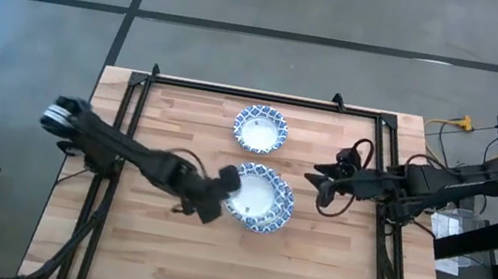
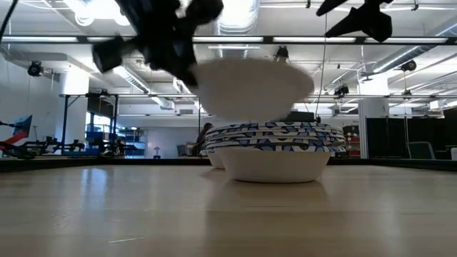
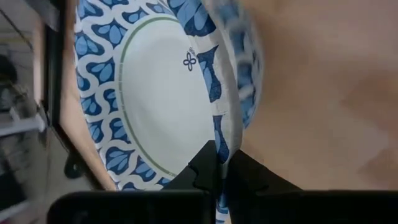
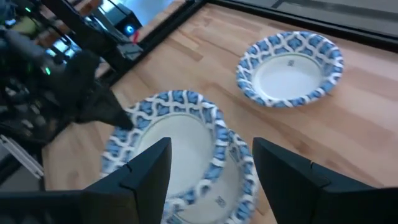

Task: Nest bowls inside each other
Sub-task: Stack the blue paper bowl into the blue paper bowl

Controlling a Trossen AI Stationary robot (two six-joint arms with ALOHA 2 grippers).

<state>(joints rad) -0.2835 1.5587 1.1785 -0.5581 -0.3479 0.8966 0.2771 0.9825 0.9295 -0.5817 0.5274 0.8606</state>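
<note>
Nearest the table's point(image 1: 150, 245) front edge, the left gripper point(image 1: 224, 188) pinches the rim of a bowl point(image 2: 246, 87) between its fingers point(image 3: 208, 168) and holds it, tilted, just above the stack point(image 2: 275, 151) of nested bowls at mid-table. The step in hand looks like adding this bowl to the stack; next it likely needs levelling, centring over the stack and letting go. Just beyond to the right, the right gripper point(image 1: 325, 187) hangs above the table, fingers point(image 4: 149, 165) spread and empty. Farthest back, a lone bowl point(image 1: 260, 128) sits apart, not yet nested.
</note>
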